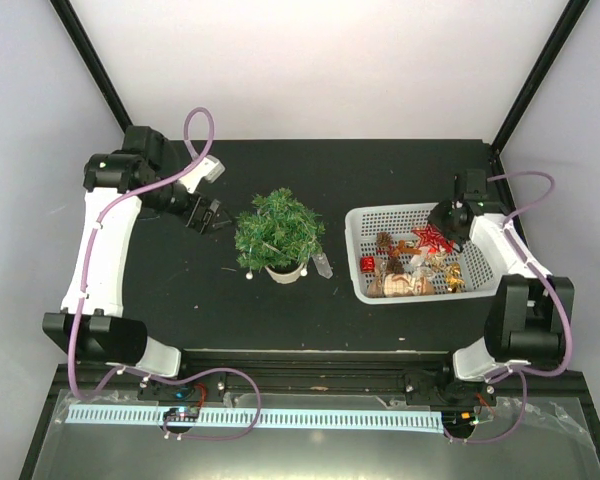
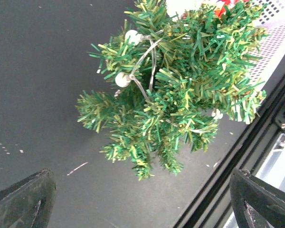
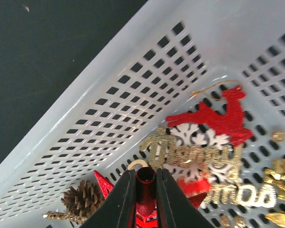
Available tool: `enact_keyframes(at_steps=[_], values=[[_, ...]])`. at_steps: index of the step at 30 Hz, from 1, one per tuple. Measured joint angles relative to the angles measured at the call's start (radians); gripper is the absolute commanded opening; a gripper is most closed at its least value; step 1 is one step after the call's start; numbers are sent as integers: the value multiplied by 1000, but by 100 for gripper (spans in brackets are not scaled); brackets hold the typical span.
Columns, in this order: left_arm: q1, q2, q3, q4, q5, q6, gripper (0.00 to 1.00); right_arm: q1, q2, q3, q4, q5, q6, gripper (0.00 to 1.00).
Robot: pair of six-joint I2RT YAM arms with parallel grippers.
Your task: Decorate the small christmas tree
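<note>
— Black table (image 1: 180, 290), pale walls behind. Where's the small christmas tree (image 1: 278, 232)?
— Upright mid-table, left of the white basket (image 1: 375, 225), with white beads (image 2: 122, 79) on it.
— The left gripper (image 1: 210, 215)?
— Just left of the tree, jaws spread wide.
— And the right gripper (image 3: 146, 178)?
— Down inside the basket, fingers pinched on a red star (image 3: 102, 183), near a red reindeer (image 3: 223, 118) and a pinecone (image 3: 83, 197).

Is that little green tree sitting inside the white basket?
No, the small christmas tree stands on the black table, clear of the white basket.
</note>
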Motion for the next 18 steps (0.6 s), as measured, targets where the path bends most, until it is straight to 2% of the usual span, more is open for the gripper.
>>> enact_keyframes(at_steps=[8, 18], values=[[-3, -26, 66, 32, -75, 42, 99, 18, -122, 0, -59, 153, -60, 12], [-75, -56, 73, 70, -158, 108, 99, 124, -178, 40, -157, 300, -161, 12]])
